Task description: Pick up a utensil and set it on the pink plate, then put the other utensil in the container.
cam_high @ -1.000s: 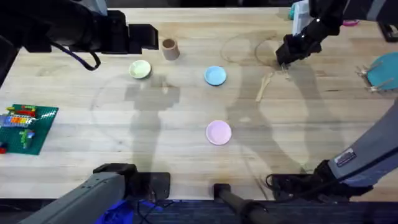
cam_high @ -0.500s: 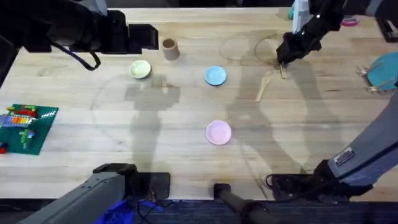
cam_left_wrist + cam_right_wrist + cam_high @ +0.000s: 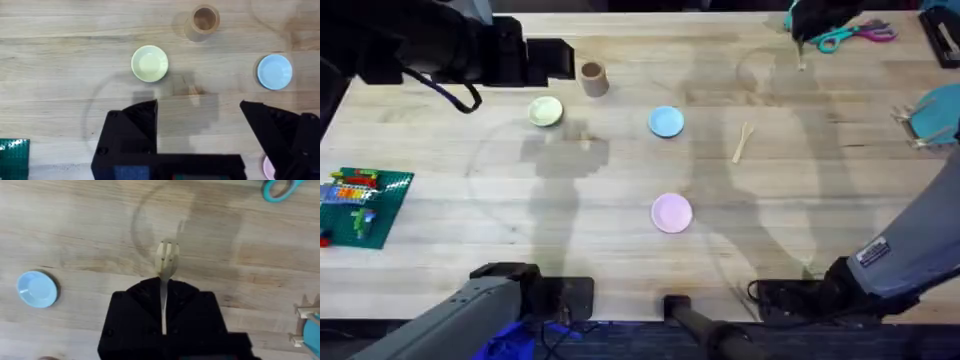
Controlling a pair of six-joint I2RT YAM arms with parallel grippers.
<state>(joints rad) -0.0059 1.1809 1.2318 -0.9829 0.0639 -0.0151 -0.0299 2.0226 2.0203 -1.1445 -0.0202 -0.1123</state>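
My right gripper (image 3: pixel 803 40) hangs above the table's far right part, shut on the pale wooden fork (image 3: pixel 167 257), whose tines stick out past the black fingers (image 3: pixel 145 297). The wooden spoon (image 3: pixel 743 142) lies flat on the table, right of the blue plate. Nearer the front, at mid-table, sits the pink plate (image 3: pixel 671 212), with nothing on it. The tan container (image 3: pixel 592 77) stands upright at the far left-centre; in the left wrist view the container (image 3: pixel 203 20) looks hollow inside. My left gripper (image 3: pixel 200 117) hovers open above the table near the yellow plate, holding nothing.
A light-blue plate (image 3: pixel 666 121) and a pale-yellow plate (image 3: pixel 545 111) lie in the far half of the table. A green brick baseplate (image 3: pixel 365 200) sits at the left edge, teal scissors (image 3: pixel 855 33) at the far right, and a teal object (image 3: pixel 935 112) at the right edge.
The right gripper has risen and moved toward the far edge with the fork in it, away from the spoon, which stays on the table. The left arm has not moved.
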